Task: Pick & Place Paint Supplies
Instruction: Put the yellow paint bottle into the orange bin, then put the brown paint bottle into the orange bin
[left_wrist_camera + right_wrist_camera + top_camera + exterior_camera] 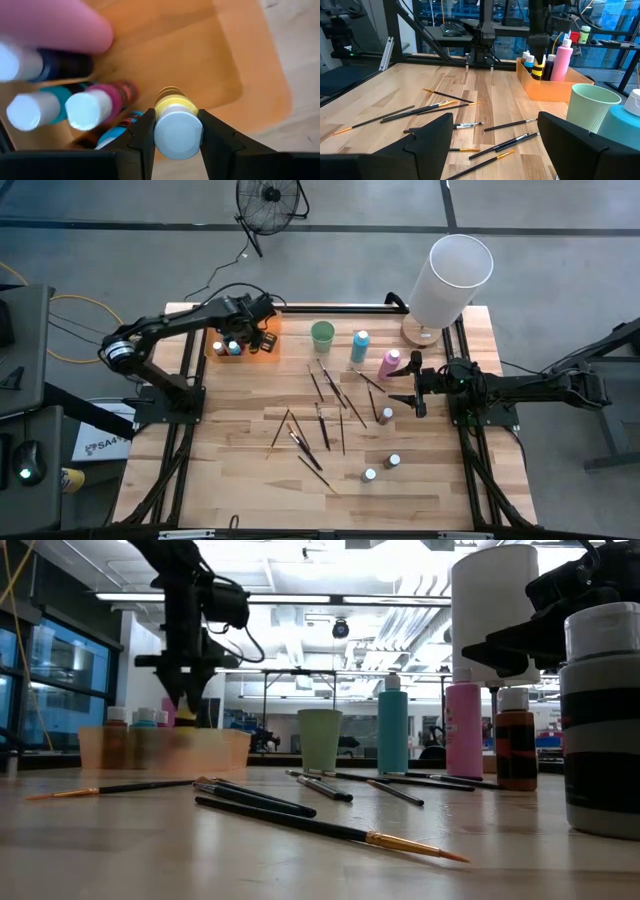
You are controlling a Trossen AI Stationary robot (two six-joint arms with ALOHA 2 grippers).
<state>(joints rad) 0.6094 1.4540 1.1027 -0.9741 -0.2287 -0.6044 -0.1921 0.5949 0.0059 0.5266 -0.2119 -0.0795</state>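
Over the shallow orange plastic tray [235, 55] I've got the left gripper [178, 131] clamped on a small yellow paint bottle with a pale cap [177, 131], right gripper [495, 137] idle wide open, and dropping it crooked could topple the packed neighbouring bottles [90, 107].

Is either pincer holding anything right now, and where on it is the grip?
The left pincer holds a small yellow paint bottle by its pale cap, over the orange tray. The right pincer is open and empty.
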